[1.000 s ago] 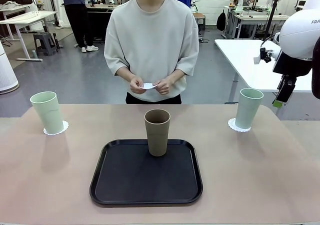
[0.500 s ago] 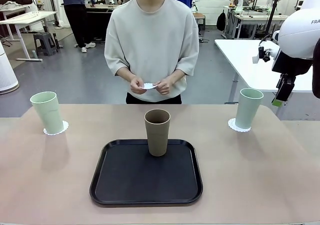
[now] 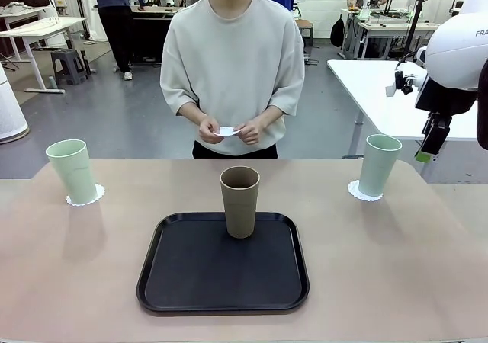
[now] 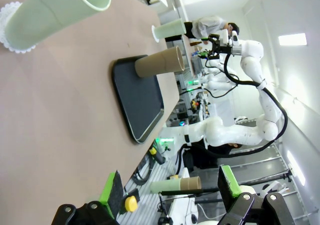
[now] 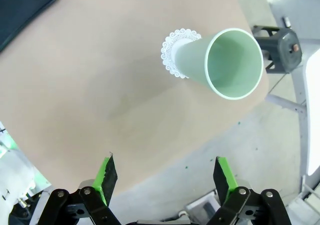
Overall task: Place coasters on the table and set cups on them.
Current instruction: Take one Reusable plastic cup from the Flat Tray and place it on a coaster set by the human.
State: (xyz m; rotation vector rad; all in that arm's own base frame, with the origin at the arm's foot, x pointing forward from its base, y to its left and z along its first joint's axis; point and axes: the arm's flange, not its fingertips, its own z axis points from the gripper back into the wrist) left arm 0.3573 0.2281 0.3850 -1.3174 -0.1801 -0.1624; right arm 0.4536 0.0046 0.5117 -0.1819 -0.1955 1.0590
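A pale green cup (image 3: 72,171) stands on a coaster (image 3: 85,197) at the table's far left. Another green cup (image 3: 379,164) stands on a coaster (image 3: 357,191) at the far right. The brown cup (image 3: 240,200) is upright on the black tray (image 3: 223,282). With both hands the person holds a third coaster (image 3: 226,131) at the waist. My right gripper (image 5: 164,174) hangs open above and beyond the right cup (image 5: 220,60) and its coaster (image 5: 171,49). My left gripper (image 4: 170,187) is open and empty, well back from the left cup (image 4: 55,7) and its coaster (image 4: 11,31).
The beige-pink table (image 3: 381,267) has bare room on both sides of the tray. A white table (image 3: 381,91) stands behind the right arm (image 3: 457,53). The left wrist view shows the tray (image 4: 137,100) with the brown cup (image 4: 160,62) on it.
The right arm has not moved. The cups, the coasters and the person's hands stay as they were.
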